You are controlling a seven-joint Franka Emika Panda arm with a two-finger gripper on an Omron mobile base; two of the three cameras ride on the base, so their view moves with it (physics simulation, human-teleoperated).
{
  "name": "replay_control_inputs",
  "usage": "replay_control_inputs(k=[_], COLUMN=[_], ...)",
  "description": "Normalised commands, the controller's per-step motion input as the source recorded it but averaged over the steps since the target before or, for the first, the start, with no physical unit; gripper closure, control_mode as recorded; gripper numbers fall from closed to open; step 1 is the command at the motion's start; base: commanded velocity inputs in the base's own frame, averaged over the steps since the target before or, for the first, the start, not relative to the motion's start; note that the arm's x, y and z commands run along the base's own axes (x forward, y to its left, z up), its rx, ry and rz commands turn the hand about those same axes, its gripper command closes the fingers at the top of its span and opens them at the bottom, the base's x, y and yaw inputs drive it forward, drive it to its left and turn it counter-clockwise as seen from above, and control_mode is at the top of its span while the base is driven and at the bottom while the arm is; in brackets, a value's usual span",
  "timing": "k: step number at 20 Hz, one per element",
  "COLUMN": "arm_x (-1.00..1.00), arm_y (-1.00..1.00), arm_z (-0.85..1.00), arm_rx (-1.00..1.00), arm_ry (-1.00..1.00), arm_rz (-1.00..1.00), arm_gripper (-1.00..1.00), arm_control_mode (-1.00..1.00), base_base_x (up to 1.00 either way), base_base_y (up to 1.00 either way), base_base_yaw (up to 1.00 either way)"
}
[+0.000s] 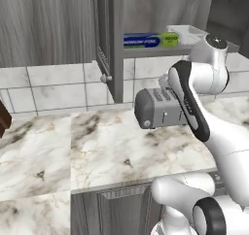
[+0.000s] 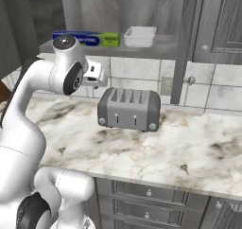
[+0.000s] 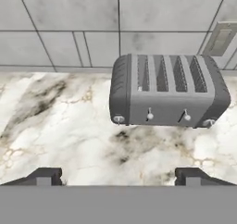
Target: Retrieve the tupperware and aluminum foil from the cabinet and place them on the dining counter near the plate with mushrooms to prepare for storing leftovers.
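Observation:
The cabinet (image 1: 108,40) stands open, its door swung out with a round knob (image 1: 104,77). On its lower shelf the blue aluminum foil (image 1: 146,40) (image 2: 87,39) lies on its long side. The pale tupperware (image 1: 187,33) (image 2: 139,36) sits just to its right. My gripper (image 3: 118,177) is open and holds nothing, its two dark fingertips (image 3: 44,177) wide apart. It hangs below the shelf, over the marble worktop, and looks down at the toaster (image 3: 167,90). The white hand (image 2: 94,74) sits left of the toaster. The dining counter and the plate with mushrooms are out of view.
The grey slotted toaster (image 1: 158,108) (image 2: 128,109) stands on the marble counter (image 1: 97,146) against the tiled wall, right under the shelf. The cabinet door (image 2: 182,48) juts out over the counter. Dark drawers (image 2: 151,195) run below the counter's front edge.

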Motion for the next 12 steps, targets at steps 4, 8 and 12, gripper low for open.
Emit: replay_control_inputs(k=[4, 8, 12], arm_x=[0.04, 0.26, 0.47], arm_y=[-0.46, -0.41, -0.38], arm_z=[0.52, 0.59, 0.79], arm_rx=[-0.02, -0.04, 0.0], arm_ry=[-0.19, -0.11, -0.17], arm_rz=[-0.08, -0.05, -0.02], arm_gripper=[-1.0, -1.0, -1.0], arm_control_mode=[-1.0, -1.0, -1.0], base_base_x=[0.0, 0.0, 0.0], base_base_y=[0.0, 0.0, 0.0], base_base_yaw=[0.0, 0.0, 0.0])
